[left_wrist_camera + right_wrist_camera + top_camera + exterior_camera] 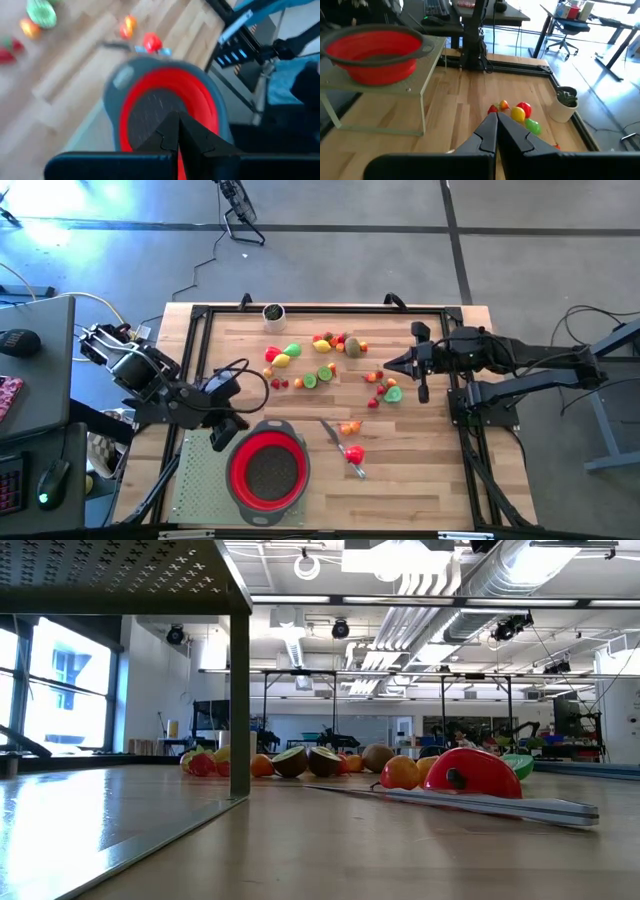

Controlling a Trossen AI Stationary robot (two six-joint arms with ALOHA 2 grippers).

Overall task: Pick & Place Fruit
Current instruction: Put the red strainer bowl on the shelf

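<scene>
Small toy fruits lie scattered on the wooden table's middle, red, orange, yellow, green and brown; in the low view the fruits form a row. One red fruit lies by the slim grey knife. My left gripper is shut and hangs at the left rim of the red strainer; in its wrist view the left gripper points over the strainer. My right gripper, shut, points at the table's left beside the rightmost fruits; ahead of the right gripper lie fruits.
The strainer sits on a raised perforated green rack at the near left. A small white cup stands at the far edge. A black frame borders the table. Bare wood lies at the near right.
</scene>
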